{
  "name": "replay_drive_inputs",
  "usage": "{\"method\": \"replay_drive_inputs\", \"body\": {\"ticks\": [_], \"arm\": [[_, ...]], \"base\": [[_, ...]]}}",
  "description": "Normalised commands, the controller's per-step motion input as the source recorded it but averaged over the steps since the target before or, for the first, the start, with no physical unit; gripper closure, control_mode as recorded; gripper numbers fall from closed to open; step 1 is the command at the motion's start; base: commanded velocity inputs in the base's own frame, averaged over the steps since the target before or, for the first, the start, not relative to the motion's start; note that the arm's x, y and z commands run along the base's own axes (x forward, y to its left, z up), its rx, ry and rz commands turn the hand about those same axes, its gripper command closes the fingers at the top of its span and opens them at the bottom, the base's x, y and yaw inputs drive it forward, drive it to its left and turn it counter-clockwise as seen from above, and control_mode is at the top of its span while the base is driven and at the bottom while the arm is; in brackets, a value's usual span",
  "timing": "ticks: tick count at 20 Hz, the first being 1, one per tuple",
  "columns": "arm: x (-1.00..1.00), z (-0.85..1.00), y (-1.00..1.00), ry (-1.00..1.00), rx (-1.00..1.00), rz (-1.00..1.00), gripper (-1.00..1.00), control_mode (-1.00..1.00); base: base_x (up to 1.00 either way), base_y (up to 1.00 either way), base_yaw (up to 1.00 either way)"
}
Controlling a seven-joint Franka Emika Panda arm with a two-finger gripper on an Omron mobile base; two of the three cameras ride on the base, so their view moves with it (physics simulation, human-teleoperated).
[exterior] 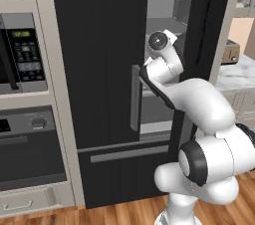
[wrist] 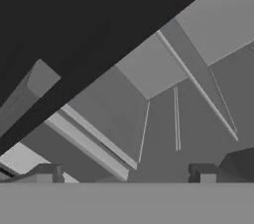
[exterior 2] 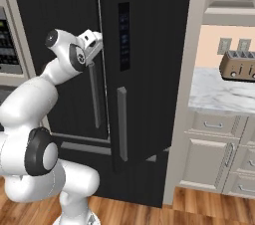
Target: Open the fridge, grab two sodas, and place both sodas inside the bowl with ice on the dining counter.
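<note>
1. Gripper jaws spread wide, nothing between them; two dark fingertips at bottom of hand view, far apart.
2. Hand sits at the gap of the fridge, level with the upper part of the left door handle, wrist just beside that handle.
3. Fridge right door swung open toward the robot, its grey bar handle facing out; left door shut.
4. Grey interior visible through the gap in left base view; hand view shows grey shelves and walls past the black door edge, tilted diagonally.
5. No cans can be made out on the shelves seen.
6. Bottom drawer shut, with horizontal grey handle.
7. Microwave and oven left of fridge.
8. Toaster on marble bench right of fridge, above beige cabinets.
9. Wood floor below.
</note>
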Motion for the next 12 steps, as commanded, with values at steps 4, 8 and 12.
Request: {"method": "replay_drive_inputs", "body": {"ticks": [4, 8, 12], "arm": [[0.00, 0.00, -0.62, 0.00, -0.01, -0.07, -1.00, -1.00], [0.00, 0.00, -0.66, 0.08, 0.00, -0.06, -1.00, -1.00], [-0.04, 0.00, -0.84, 0.16, 0.00, -0.06, -1.00, -1.00]], "base": [[0.00, 0.00, 0.00], [0.00, 0.00, 0.00], [0.00, 0.00, 0.00]]}}
